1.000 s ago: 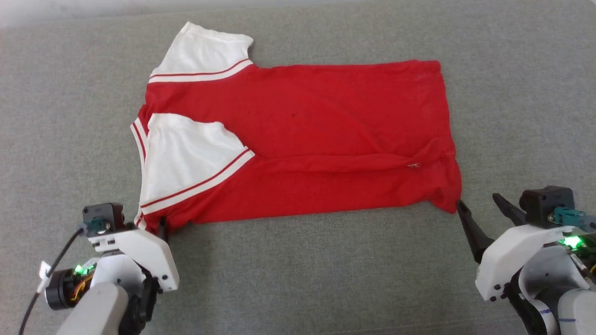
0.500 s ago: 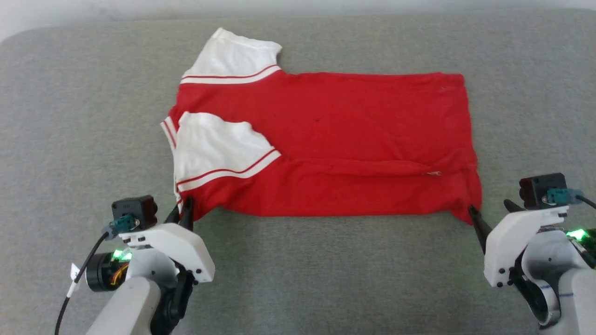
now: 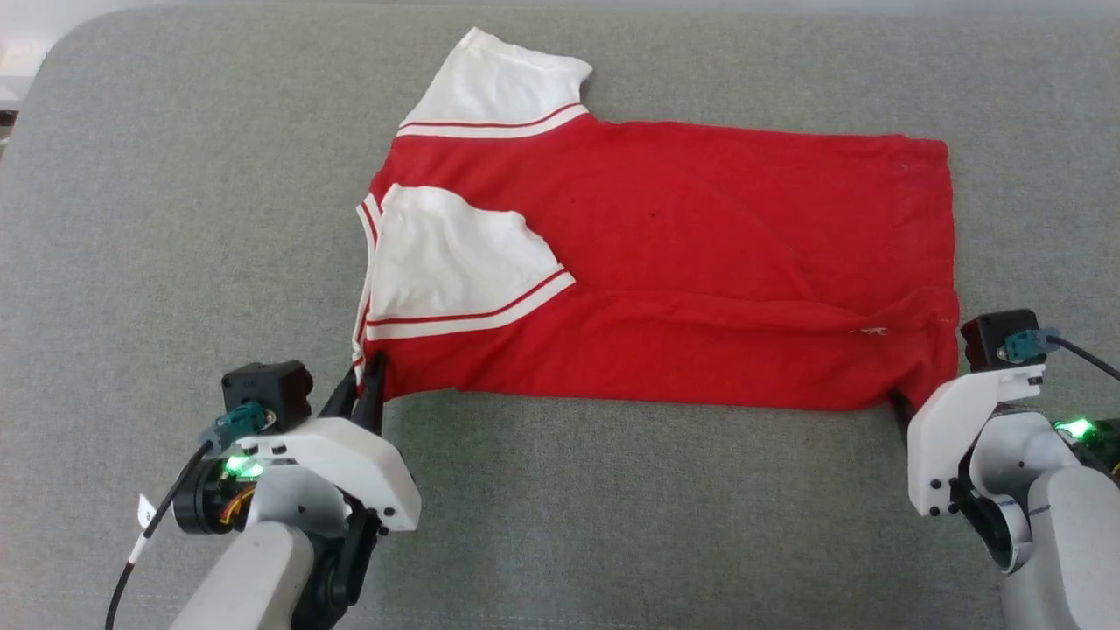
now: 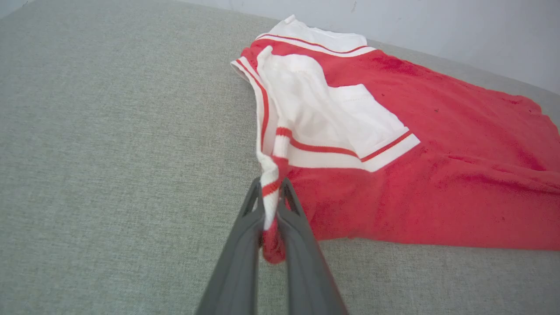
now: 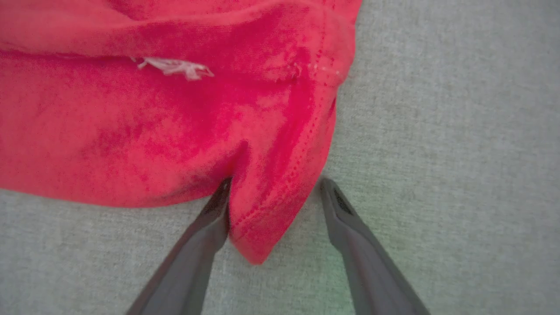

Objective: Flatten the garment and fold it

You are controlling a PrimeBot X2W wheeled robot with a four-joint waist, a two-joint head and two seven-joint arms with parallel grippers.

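1. we see the garment (image 3: 700,236) lying flat on the grey counter (image 3: 175,219).
2. left hand (image 4: 271,190) clenched on its striped-trim corner.
3. right hand (image 5: 275,186) released, fingers (image 5: 350,227) straddling the hem corner.

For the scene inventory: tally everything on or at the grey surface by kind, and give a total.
Garments: 1, the red shirt with white sleeves
Tools: 2, the left tool shut on the shirt's striped trim, the right tool open at its hem corner
Surfaces: 1, the grey padded surface
Total: 4
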